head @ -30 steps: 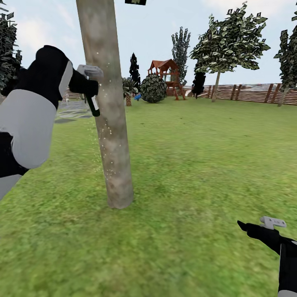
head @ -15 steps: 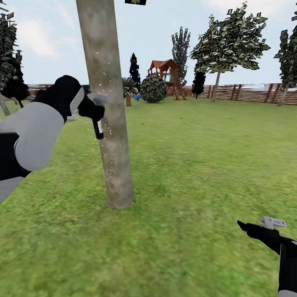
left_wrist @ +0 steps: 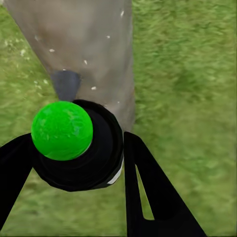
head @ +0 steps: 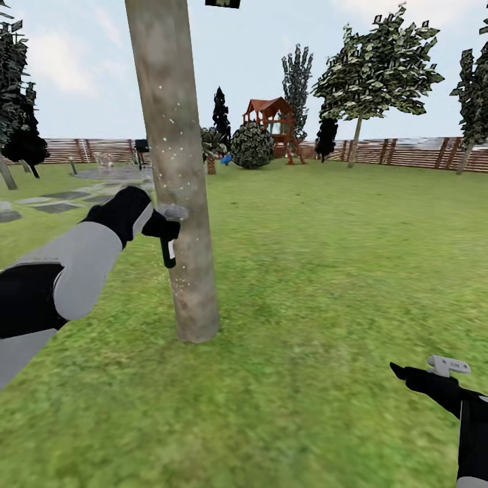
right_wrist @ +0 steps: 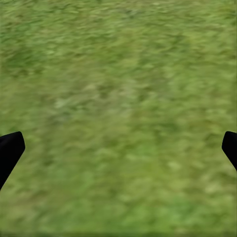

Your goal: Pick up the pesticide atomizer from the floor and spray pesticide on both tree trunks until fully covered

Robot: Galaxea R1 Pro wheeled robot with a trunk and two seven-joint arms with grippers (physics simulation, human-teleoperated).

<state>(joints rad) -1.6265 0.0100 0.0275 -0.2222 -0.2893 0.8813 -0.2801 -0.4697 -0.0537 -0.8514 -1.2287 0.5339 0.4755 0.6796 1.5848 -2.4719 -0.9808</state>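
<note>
A thick grey-brown tree trunk (head: 177,169) rises from the grass floor (head: 318,271) just left of centre, flecked with small white spray specks. My left gripper (head: 168,234) is shut on the slim black pesticide atomizer (head: 167,253), held right against the trunk's left side about a third of the way up. In the left wrist view the atomizer (left_wrist: 79,148) shows a bright green round cap between the black fingers (left_wrist: 148,192), with the trunk (left_wrist: 84,54) close behind. A second tree (head: 376,68) stands far back by the fence. My right gripper (head: 400,371) hangs open low at the right over grass.
A brown slat fence (head: 407,152) rings the lawn. At the back stand a wooden playhouse (head: 274,125), a round bush (head: 252,144) and dark cypresses (head: 221,115). Grey paving stones (head: 61,196) lie at the far left.
My left arm has moved down along the trunk with the atomizer, from about chest height to lower. The right arm has stayed still.
</note>
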